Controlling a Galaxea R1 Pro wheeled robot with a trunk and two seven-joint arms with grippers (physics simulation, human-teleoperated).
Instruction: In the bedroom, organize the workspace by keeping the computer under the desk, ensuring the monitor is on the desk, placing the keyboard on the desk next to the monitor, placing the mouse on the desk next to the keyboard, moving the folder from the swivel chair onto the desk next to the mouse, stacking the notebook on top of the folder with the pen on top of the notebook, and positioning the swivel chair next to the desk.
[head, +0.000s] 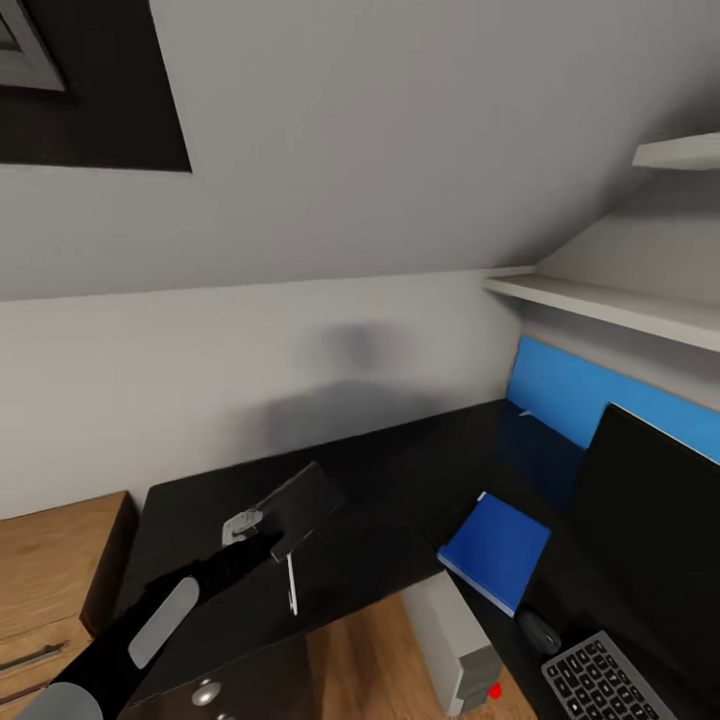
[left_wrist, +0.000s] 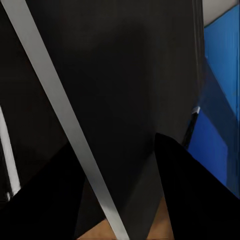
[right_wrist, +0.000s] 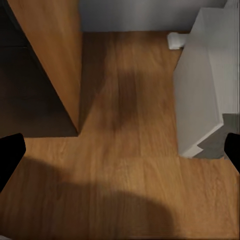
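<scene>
My left gripper (head: 262, 535) is shut on a dark flat notebook (head: 300, 503) and holds it tilted above the glossy black desk (head: 400, 470). In the left wrist view the notebook (left_wrist: 125, 75) sits between the fingers (left_wrist: 195, 190). A thin pale rod (head: 291, 585) shows just below it; I cannot tell if it is the pen. On the desk to the right lie the blue folder (head: 495, 550), the mouse (head: 540, 630) and the keyboard (head: 600, 685), in front of the monitor (head: 650, 520). The computer (head: 455, 640) stands under the desk. My right gripper (right_wrist: 120, 155) is open above the floor beside the computer (right_wrist: 205, 90). The swivel chair is out of view.
A light wooden chest (head: 50, 570) adjoins the desk's left end. A blue back panel (head: 570, 390) and white wall shelves (head: 620, 305) rise at the right. A drawer knob (head: 205, 690) shows below the desk edge. Wooden floor (right_wrist: 125, 165) lies between a wooden panel (right_wrist: 50, 55) and the computer.
</scene>
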